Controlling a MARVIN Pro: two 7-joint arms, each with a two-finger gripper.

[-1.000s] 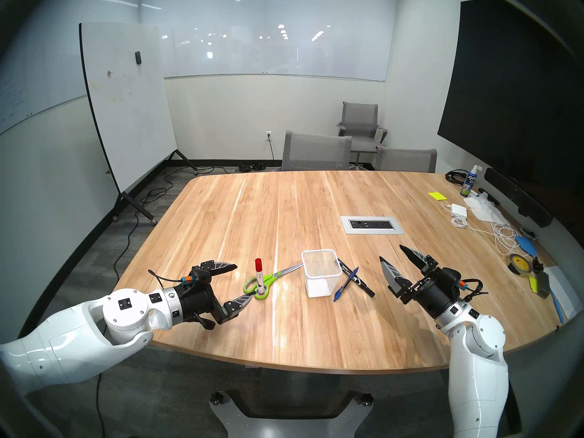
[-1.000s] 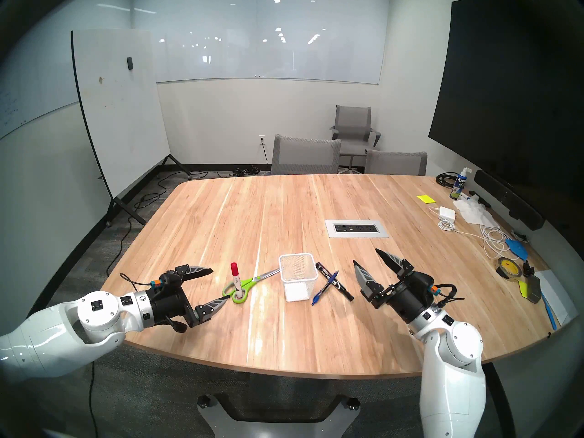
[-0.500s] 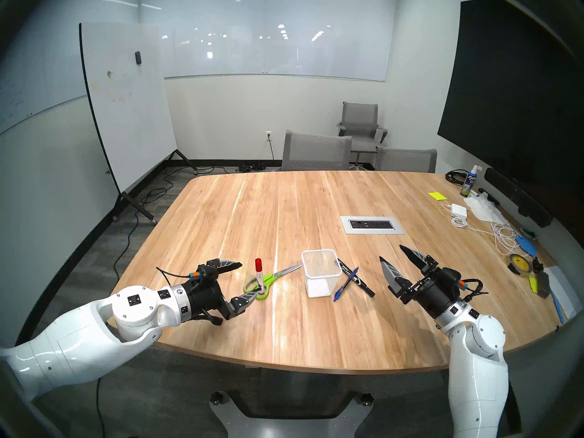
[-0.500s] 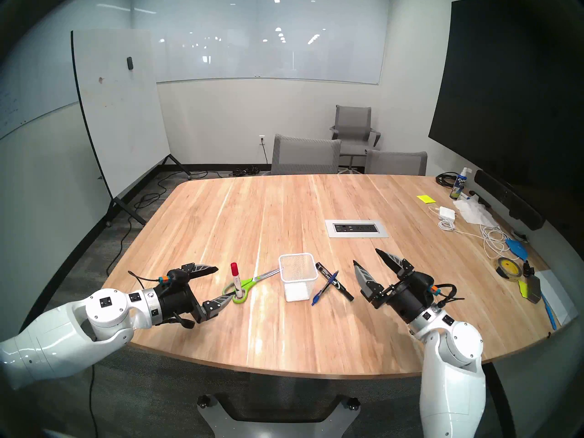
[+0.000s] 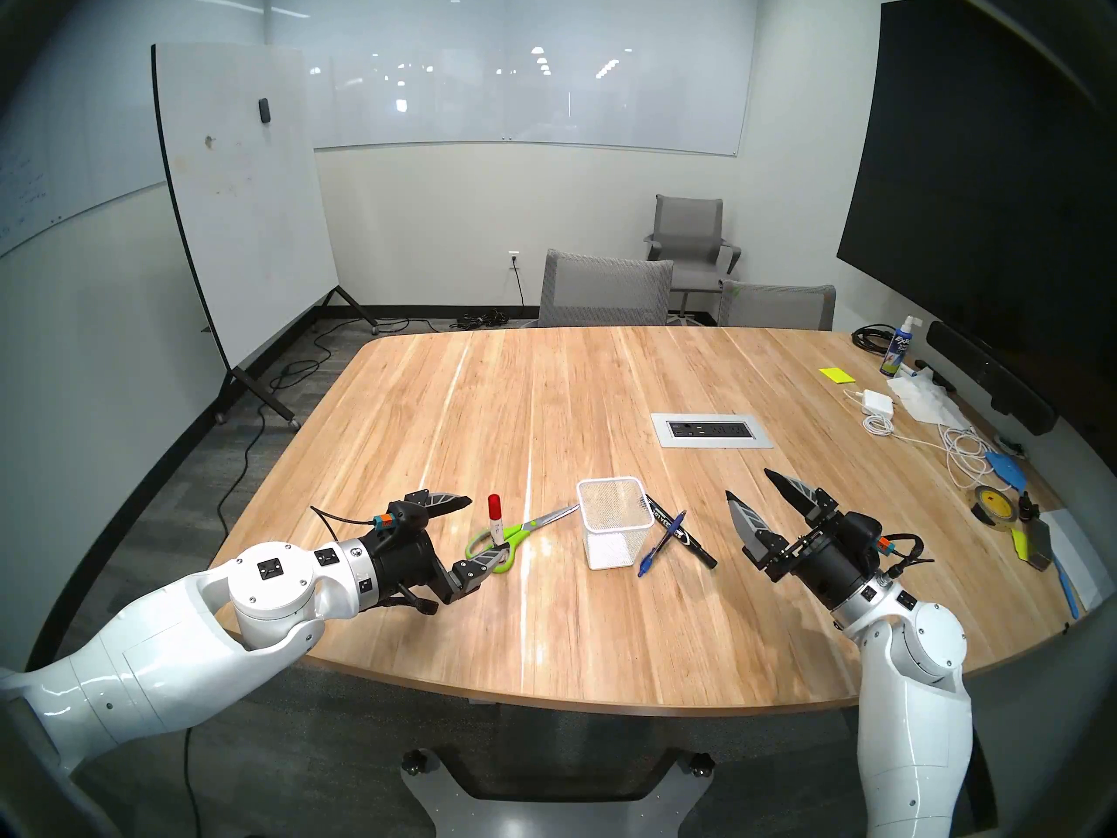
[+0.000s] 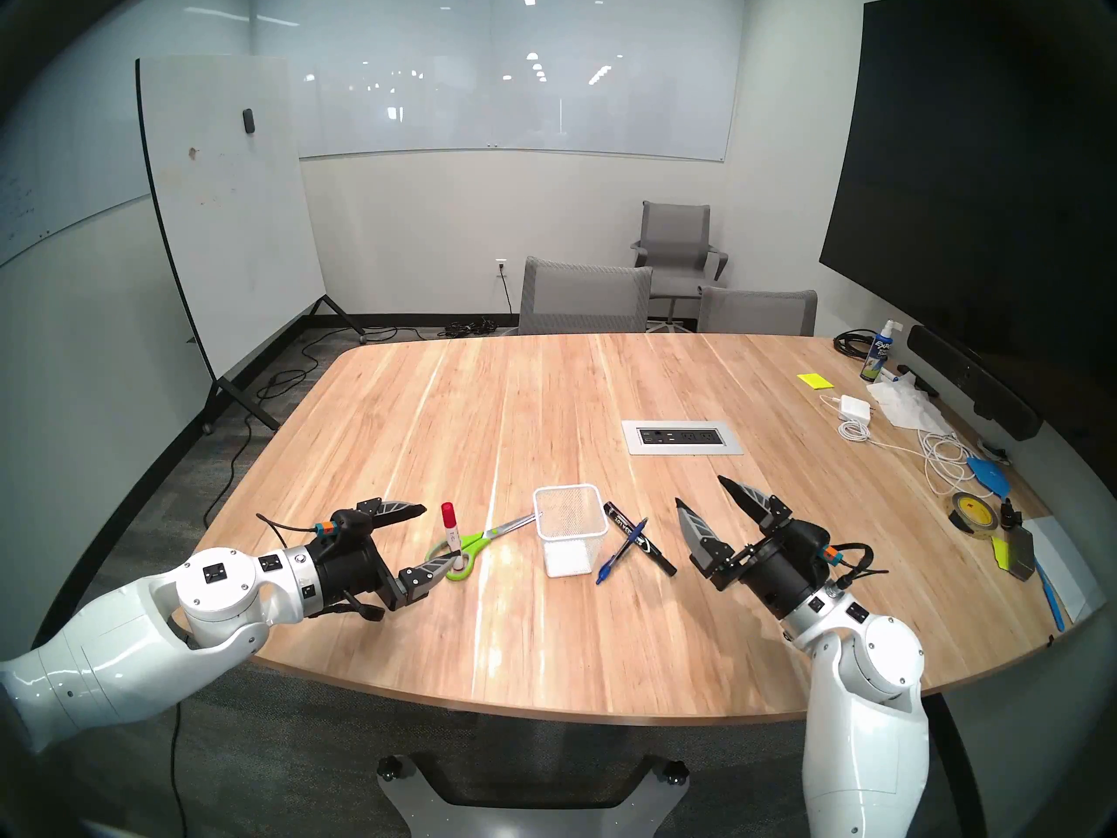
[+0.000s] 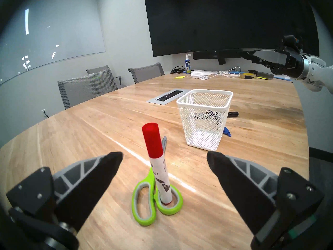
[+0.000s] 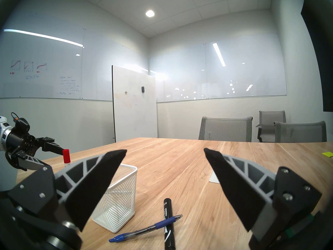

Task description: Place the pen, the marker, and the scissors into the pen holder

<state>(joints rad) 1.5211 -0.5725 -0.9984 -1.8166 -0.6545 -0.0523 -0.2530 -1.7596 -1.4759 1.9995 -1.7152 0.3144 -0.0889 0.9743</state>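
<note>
Setting: A wooden tabletop (image 5: 604, 625) in a meeting room, seen from my head and both wrists.
Left end effector (image 7: 164, 158): Its two fingers stood wide apart, holding nothing, low over the tabletop and pointing slightly downward.
Red marker (image 7: 157, 161): It stood upright, red cap on top, with its foot inside one handle loop of the scissors. It lay straight ahead of my left end effector, in line with the gap between the fingers. In the head view the nearer finger overlapped the handle loop; I could not tell whether they touched.
Scissors (image 5: 514, 534): They lay flat, green handles toward my left end effector, blades running away toward the holder, the tips close to its rim.
Holder (image 5: 613, 531): A white mesh cup, upright and empty, in the middle between my two arms.
Pen (image 8: 144, 229): It lay flat to the right of the holder, crossing over a black marker (image 8: 168, 224).
Right end effector (image 8: 164, 150): Fingers wide apart, empty, raised above the pen and black marker.
Nearer arm: I judged the left for the red marker and scissors, the right for the pen.
Room: The scissors' handles lay around the red marker's foot; the holder's open top was unobstructed. The near tabletop edge was well behind my left fingers.
</note>
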